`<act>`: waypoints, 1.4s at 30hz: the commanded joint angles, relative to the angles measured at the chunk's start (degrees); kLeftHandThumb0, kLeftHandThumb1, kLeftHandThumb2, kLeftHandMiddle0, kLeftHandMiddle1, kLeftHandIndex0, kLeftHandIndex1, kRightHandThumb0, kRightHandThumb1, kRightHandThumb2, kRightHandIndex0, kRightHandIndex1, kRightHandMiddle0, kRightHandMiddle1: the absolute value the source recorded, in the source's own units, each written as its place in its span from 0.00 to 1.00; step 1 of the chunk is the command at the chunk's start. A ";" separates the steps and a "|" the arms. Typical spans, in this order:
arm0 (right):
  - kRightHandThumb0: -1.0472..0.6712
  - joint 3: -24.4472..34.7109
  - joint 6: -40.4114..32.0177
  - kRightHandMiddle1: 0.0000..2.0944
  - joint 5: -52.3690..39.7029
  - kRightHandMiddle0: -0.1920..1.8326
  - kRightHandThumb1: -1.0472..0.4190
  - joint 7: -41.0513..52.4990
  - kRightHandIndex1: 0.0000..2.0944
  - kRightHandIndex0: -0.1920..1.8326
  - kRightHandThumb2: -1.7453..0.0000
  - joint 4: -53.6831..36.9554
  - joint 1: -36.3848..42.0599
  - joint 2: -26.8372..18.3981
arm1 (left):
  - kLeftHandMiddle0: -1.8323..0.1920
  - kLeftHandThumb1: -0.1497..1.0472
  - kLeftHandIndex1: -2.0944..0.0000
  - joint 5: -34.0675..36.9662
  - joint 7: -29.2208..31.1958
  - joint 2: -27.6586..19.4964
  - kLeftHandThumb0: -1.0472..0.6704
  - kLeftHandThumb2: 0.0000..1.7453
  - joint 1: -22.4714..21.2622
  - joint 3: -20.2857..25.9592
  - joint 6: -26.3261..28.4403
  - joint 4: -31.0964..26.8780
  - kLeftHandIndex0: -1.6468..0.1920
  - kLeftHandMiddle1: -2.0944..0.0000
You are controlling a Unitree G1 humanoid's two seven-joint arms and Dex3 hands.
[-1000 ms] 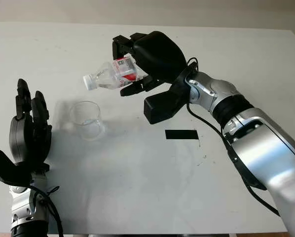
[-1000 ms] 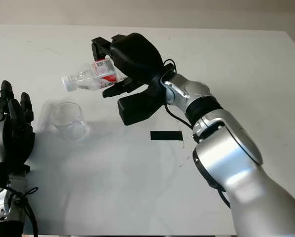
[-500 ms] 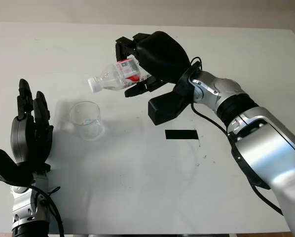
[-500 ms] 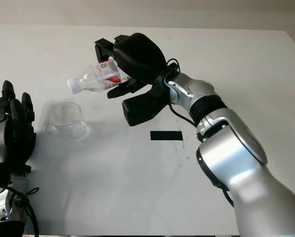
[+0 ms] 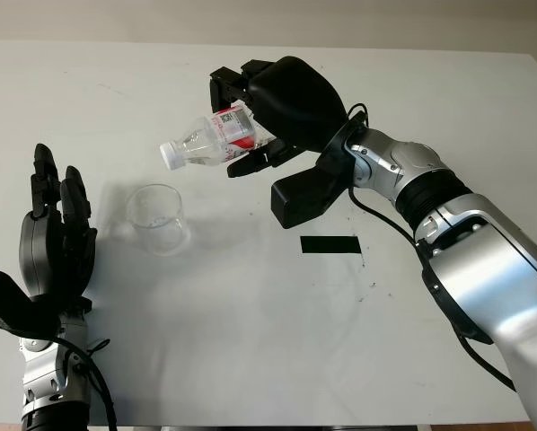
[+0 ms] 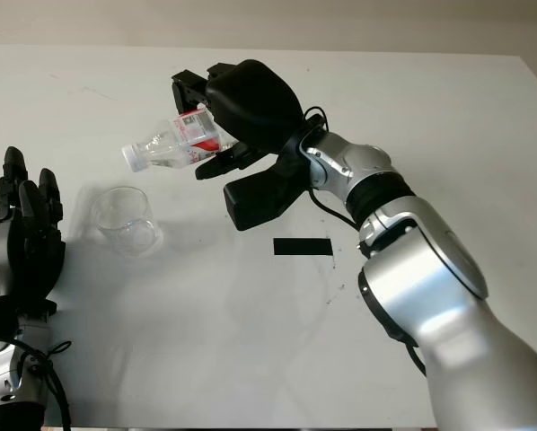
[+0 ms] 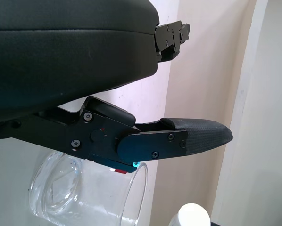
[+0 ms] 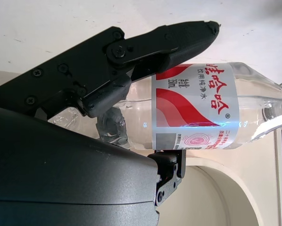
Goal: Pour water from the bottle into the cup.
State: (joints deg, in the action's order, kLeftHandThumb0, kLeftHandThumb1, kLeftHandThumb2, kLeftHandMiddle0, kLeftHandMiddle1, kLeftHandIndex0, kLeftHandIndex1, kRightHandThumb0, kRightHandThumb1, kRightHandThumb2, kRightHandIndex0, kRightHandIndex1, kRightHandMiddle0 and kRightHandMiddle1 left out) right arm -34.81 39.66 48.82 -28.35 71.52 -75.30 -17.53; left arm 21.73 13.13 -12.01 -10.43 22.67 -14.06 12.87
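Right hand (image 5: 250, 126) grasping clear ribbed plastic bottle (image 5: 206, 142), tilted above round glass cup (image 5: 157, 218); left hand (image 5: 55, 247) apparently open.

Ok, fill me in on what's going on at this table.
The right hand holds a clear plastic water bottle with a red-and-white label tipped on its side in the air, its white-capped neck pointing toward a clear plastic cup that stands upright on the white table. The neck is above and slightly beyond the cup; no water is visibly pouring. The left hand is open, beside the cup.
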 commanded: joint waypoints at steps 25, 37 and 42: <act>0.35 -1.09 1.30 1.00 1.23 0.50 0.00 -1.31 1.00 0.66 0.81 -0.75 -2.99 -0.56 | 0.98 1.00 0.98 -0.13 -0.38 1.86 0.16 0.28 2.34 -0.50 -0.62 0.89 1.00 0.97; 0.34 -1.37 3.07 1.00 2.13 0.49 0.00 -3.96 1.00 0.65 0.81 -1.13 -3.31 0.50 | 0.98 1.00 0.98 -0.11 -0.41 2.10 0.16 0.29 2.05 -0.50 -0.51 1.31 1.00 0.97; 0.34 -2.81 3.60 1.00 4.05 0.50 0.00 -7.90 1.00 0.66 0.83 -1.53 -3.60 0.66 | 0.98 1.00 0.98 -0.09 -0.50 2.21 0.17 0.29 2.00 -0.46 -0.61 1.35 1.00 0.97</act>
State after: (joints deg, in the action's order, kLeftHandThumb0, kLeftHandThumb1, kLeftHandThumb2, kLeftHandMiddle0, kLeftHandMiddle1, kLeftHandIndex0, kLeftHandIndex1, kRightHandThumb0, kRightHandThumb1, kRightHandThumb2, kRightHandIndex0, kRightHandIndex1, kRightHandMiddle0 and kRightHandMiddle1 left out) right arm -37.29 42.61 52.52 -34.79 71.36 -76.58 -17.20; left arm 21.64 12.69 -11.54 -10.34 22.62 -14.27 12.59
